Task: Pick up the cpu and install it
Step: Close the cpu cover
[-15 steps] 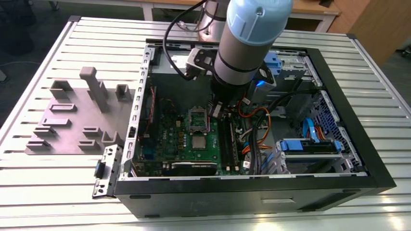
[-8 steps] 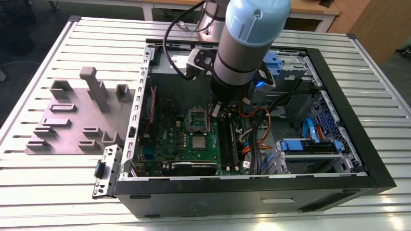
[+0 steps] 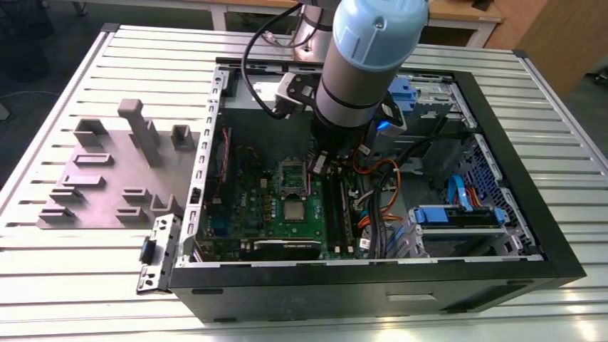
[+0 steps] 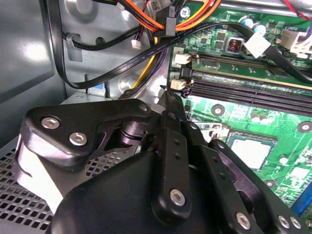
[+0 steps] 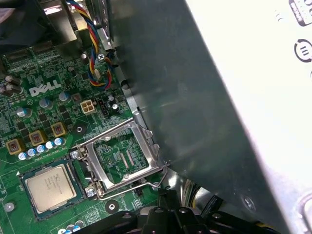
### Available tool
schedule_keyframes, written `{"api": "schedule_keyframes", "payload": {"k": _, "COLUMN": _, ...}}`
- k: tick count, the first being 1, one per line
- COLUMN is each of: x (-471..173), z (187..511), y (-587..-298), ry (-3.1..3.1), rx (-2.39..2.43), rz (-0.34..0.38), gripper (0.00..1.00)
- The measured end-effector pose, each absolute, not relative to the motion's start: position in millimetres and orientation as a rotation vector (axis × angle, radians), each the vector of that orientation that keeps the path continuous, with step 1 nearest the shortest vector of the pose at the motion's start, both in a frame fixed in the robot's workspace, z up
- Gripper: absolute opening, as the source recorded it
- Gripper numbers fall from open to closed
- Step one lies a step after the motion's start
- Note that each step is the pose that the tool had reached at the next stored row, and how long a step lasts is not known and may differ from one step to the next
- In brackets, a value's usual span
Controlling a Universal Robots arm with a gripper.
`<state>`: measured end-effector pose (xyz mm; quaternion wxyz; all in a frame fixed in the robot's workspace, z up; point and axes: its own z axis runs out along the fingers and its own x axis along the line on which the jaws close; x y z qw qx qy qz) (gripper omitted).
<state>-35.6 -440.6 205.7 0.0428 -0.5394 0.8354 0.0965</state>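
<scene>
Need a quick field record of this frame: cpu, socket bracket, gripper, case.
cpu: silvery square chip lying flat in the socket on the green motherboard; also seen in the exterior view
socket bracket: metal frame swung open, beside the cpu, not covering it
gripper: black linkage inside the case, above the board, apart from the cpu
holding: nothing seen in the gripper
case: open computer case lying on a slatted table

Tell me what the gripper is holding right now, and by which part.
Nothing shows in its grasp. The square silvery-grey cpu lies flat on the green motherboard, apart from the black gripper.
</scene>
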Motion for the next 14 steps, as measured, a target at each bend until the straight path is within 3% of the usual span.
{"api": "schedule_keyframes", "payload": {"k": 14, "x": -36.3, "z": 203.1, "y": -435.1, "ry": 2.556, "rx": -1.648, "rz": 0.295, "gripper": 0.11}}
